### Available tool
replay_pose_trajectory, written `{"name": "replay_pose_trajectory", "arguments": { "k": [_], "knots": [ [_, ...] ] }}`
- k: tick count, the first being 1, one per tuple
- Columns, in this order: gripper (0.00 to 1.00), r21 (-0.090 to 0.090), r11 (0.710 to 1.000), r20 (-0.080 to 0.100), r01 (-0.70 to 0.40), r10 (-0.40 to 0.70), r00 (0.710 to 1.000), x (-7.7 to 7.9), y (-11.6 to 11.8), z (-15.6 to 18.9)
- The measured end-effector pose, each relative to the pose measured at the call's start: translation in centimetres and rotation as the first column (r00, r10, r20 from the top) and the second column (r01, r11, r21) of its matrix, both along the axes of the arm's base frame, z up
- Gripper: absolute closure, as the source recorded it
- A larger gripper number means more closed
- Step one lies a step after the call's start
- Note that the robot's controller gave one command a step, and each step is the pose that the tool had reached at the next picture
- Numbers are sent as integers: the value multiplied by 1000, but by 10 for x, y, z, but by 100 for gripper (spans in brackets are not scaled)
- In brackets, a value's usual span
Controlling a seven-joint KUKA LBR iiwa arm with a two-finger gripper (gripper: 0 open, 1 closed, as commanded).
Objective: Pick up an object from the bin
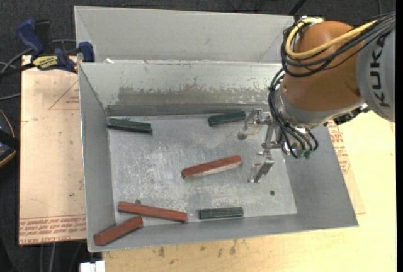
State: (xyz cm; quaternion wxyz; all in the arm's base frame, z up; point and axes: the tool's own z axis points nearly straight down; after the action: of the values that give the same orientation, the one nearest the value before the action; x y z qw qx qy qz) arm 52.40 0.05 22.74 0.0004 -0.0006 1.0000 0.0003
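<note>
The gripper (256, 148) hangs with fingers spread and empty, just beside the red stick (211, 167) lying flat mid-floor in the bin (189, 85). It looks light and stiff, and is likely best pinched across its narrow middle.

The grey, black-lettered arm (378, 79) wears a rounded orange cover (321, 72), yellow and black cables (295, 38), and metal fingers (259, 171).

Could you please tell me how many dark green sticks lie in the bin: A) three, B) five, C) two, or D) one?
A: three show, the far-left green stick, the back green stick and the front green stick.
</note>
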Motion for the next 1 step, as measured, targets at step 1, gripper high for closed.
{"name": "replay_pose_trajectory", "arguments": {
  "k": [1],
  "knots": [
    [0,0,1000,0,0,0,1000,0,0,0]
  ]
}}
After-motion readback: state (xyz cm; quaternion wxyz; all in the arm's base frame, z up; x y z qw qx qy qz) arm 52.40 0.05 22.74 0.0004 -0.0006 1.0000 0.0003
